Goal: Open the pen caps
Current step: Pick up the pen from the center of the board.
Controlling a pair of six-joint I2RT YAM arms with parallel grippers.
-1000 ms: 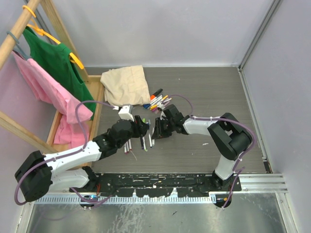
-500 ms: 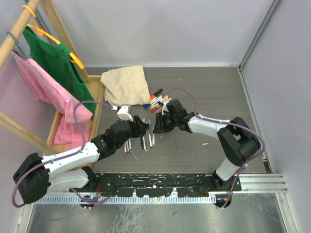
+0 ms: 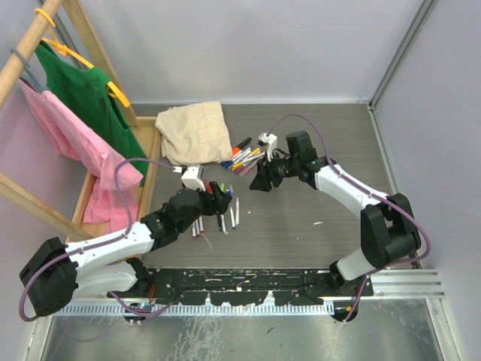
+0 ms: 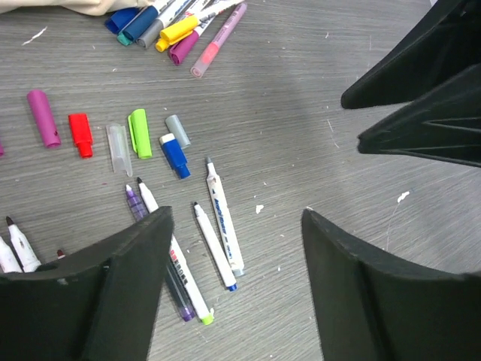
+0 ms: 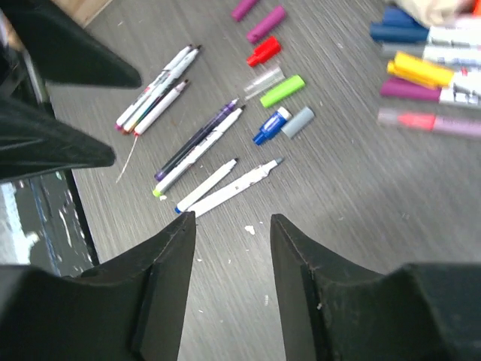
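At the far left of the overhead frame, a wooden clothes rack (image 3: 30, 43) carries a green top (image 3: 83, 90) and a pink garment (image 3: 75, 143). A crumpled beige cloth (image 3: 197, 129) lies upper centre on the grey wood-grain desk (image 3: 338, 135). The left jaws hover low over the desk, spread wide with nothing between them. In the left wrist frame, the small loose plastic pen caps (image 4: 139, 133), purple, red, clear, green, grey and blue, lie in a row at left centre. Thin white-barrelled uncapped pens (image 4: 224, 226) lie just below them. Capped pens (image 4: 180, 30) bunch at the top edge, by the cloth. Right of these, the right jaws hang moderately parted and empty.
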